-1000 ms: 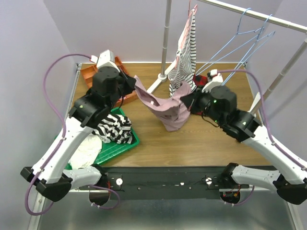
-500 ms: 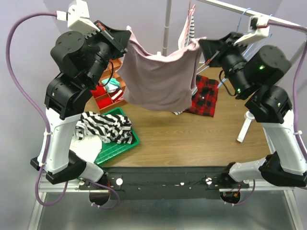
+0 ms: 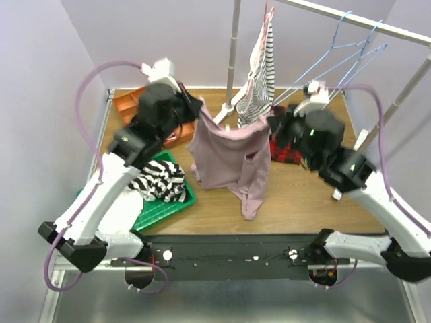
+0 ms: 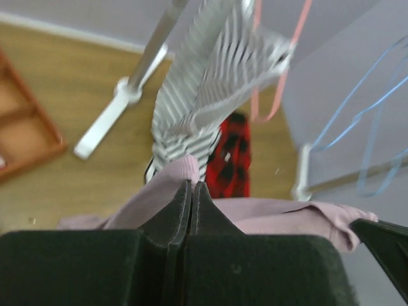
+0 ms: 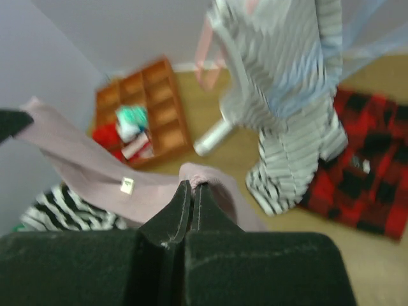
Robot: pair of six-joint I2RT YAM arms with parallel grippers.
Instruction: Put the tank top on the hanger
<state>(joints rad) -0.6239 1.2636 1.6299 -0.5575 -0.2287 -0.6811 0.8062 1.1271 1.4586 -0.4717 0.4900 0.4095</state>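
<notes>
Over the wooden table (image 3: pixel 303 195), amid lilac walls (image 3: pixel 40 81): tank top (image 3: pixel 229 158) in the pinch of left gripper (image 4: pixel 191 186), right gripper (image 5: pixel 192 185).

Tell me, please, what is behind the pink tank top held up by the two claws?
Behind the tank top hangs the striped shirt, and the red plaid garment lies on the table, its left edge covered. The table directly behind the cloth is hidden.
</notes>
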